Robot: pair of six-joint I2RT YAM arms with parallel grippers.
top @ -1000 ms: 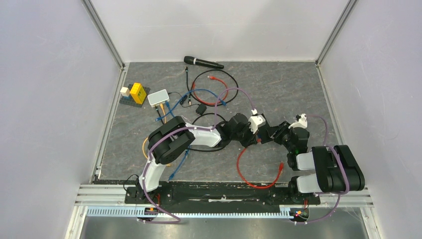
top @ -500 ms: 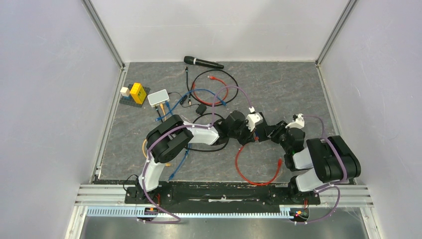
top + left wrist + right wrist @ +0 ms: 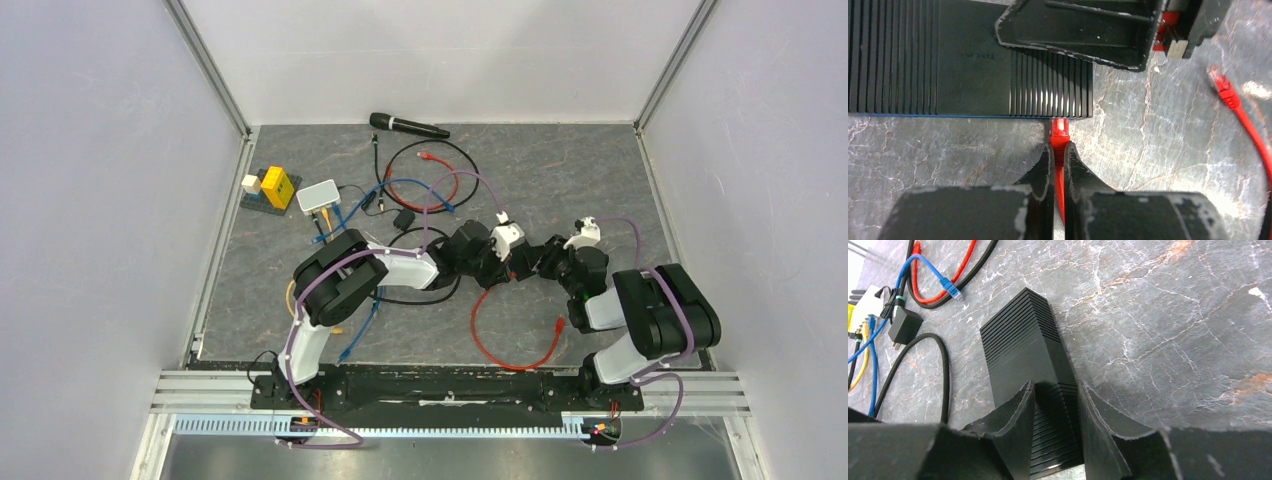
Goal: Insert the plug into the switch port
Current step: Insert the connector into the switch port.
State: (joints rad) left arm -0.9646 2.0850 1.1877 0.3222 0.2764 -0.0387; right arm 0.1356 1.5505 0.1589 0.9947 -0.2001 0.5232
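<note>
- The left gripper [image 3: 1058, 150] is pinched narrow on a red plug [image 3: 1059, 127], which points to 12 o'clock in the left wrist view. Its tip meets the long edge of a ribbed black box [image 3: 973, 65] (the socket itself is hidden).
- The right gripper [image 3: 1055, 386] clamps the same black box between its fingers, one on each side.
- Seen from above, the two grippers meet near the middle of the table [image 3: 600, 170]. The red cable [image 3: 500, 355] loops away toward 6 o'clock.
- A small white box [image 3: 318, 195], with blue and yellow cables at its edge, lies well apart at 10 o'clock.
</note>
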